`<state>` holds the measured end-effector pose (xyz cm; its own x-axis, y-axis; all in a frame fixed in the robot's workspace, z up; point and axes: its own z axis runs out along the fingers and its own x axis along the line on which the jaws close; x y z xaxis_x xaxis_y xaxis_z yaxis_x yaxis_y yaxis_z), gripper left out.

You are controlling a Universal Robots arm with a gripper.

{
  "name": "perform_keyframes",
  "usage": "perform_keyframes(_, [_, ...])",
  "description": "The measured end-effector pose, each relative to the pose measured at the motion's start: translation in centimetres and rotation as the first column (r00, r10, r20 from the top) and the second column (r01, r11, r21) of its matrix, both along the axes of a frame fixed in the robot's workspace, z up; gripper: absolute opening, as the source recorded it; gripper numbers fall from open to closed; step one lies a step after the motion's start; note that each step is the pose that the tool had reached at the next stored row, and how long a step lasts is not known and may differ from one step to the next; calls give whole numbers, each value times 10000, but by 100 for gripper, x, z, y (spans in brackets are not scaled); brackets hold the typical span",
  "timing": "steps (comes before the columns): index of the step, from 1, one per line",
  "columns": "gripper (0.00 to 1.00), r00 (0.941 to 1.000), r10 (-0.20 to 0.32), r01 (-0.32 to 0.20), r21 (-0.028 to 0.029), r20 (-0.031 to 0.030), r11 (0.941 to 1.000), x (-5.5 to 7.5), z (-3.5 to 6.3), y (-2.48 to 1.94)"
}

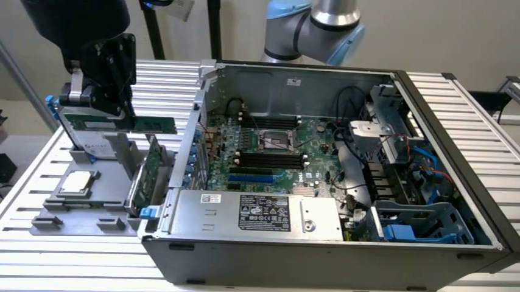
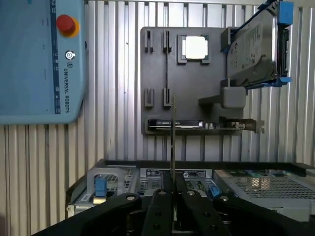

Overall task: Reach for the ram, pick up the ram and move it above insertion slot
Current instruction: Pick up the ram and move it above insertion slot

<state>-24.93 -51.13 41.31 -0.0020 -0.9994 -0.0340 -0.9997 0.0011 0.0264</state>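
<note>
Gripper clamping ram, above tray

From the exterior view we look down at an angle on the open computer case, quite near, with the grey fixture tray at this view's left. The wrist view looks straight down from high above, past the gripper. Both views share the fixture tray and the case edge.
</note>
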Motion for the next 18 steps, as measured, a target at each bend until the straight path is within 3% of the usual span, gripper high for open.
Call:
perform_keyframes(9, [14,10000,0,0,-26,1,10000,327,0,118])
perform_keyframes(18, [14,10000,0,0,-48,1,10000,624,0,270])
